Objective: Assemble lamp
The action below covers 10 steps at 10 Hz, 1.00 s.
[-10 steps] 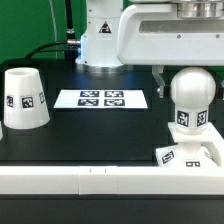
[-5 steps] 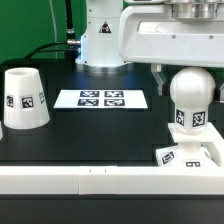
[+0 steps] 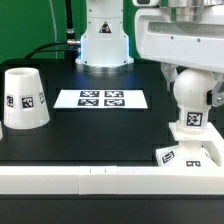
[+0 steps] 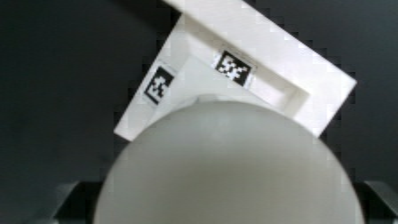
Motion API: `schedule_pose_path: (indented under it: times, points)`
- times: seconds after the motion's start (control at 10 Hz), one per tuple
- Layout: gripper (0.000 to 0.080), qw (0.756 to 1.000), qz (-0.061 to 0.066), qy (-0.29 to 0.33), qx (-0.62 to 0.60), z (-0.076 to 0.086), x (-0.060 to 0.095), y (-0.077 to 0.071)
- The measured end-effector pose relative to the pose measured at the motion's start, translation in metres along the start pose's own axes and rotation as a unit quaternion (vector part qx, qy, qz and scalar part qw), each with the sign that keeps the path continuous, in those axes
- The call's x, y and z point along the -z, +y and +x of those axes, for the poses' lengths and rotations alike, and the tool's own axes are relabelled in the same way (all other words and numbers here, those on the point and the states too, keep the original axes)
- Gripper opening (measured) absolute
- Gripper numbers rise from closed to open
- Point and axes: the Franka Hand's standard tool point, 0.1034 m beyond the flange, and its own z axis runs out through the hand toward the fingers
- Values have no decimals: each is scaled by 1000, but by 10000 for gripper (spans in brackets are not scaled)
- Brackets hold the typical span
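Three lamp parts were on my screens. The bulb (image 3: 191, 98) stood upright at the exterior view's right, round head up, tagged neck down, poised directly over the base (image 3: 190, 155). I could not tell whether the neck touched the base or sat just above it. The base lay flat on the black bench (image 3: 100, 135), close to the long white rail (image 3: 90, 180) that ran along the near edge.

The hand (image 3: 190, 78) came down from above onto the bulb's head. Dark fingers (image 3: 168, 75) showed on either side of the head, pressed against it, so I logged the hand as closed around the bulb and gripping it.

The wrist view looked straight down past the bulb's rounded head (image 4: 222, 160), which filled most of that picture, with the tagged base (image 4: 240, 75) beneath and beyond it on the dark bench.

The shade (image 3: 23, 98) sat at the exterior view's left, well apart from the other parts, with a tag facing the camera. Between shade and bulb, farther back, the marker board (image 3: 101, 99) lay flat.
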Motion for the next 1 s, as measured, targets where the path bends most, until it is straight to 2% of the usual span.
schedule_pose_path:
  times: [0.2,0.6,0.8,1.0]
  points:
    - [578,996,-8,-8,-89,-1,1,2]
    - [578,980,-5,-24,-197,-6,3,1]
    - [677,977,-2,-31,-211,-10,2,-1]
    - [693,982,-5,-33,-188,-12,3,0]
